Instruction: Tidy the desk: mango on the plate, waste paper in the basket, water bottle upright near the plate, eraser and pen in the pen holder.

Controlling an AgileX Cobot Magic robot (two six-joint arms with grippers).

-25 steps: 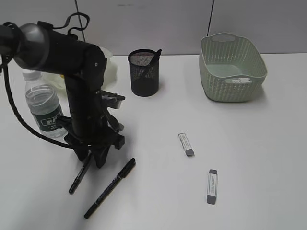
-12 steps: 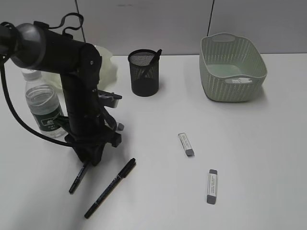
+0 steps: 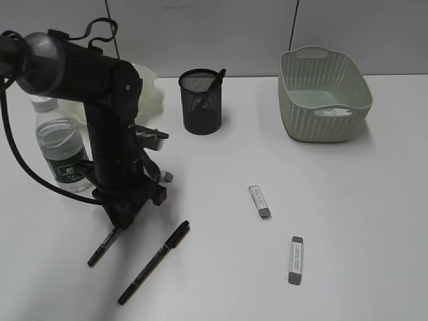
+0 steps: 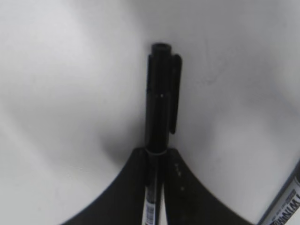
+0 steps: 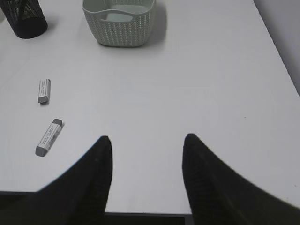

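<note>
Currently your left hand (image 4: pixel 154 164) pinches one pen (image 4: pixel 161 93) on the counter (image 3: pixel 348 200); right hand (image 5: pixel 145 140) apart, empty; risk: off-centre pinch lets pen swivel or slip when lifted.

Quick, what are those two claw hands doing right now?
Left gripper: closed on a slim black pen lying on the white desk.
Right gripper: open, holding nothing.

Grey partition panels (image 3: pixel 221 33) w/ dark vertical seams at back, even indoor light, soft shadows.

Matte black arm (image 3: pixel 110 134), grey shoulder joint, looping black cables.
</note>
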